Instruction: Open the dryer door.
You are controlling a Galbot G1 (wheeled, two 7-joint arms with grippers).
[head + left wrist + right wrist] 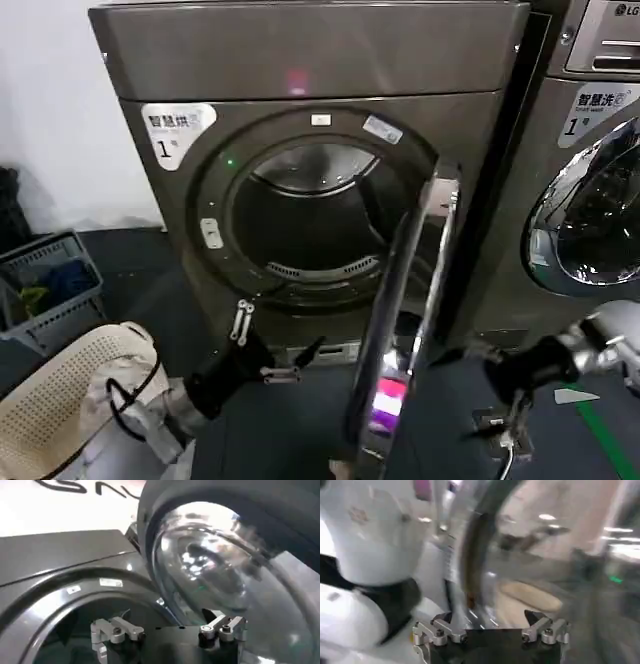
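The bronze-grey dryer [300, 60] carries a white "1" sticker and a small pink light. Its drum mouth [310, 220] is uncovered. The dryer door [400, 320] stands swung out towards me, seen almost edge-on, chrome rim facing me. My left gripper [280, 338] is low in front of the dryer, just left of the door's edge, open and holding nothing. In the left wrist view the left gripper [167, 617] is spread wide below the door's glass bowl [215, 565]. My right gripper [500, 425] hangs low to the right of the door, open and empty [489, 617], facing the door's rim [470, 555].
A second, LG-labelled machine [590, 200] with its own chrome door stands close on the right. On the floor to the left are a grey-blue basket [50, 280] and a cream mesh hamper [60, 400]. Green tape [610, 440] marks the floor on the right.
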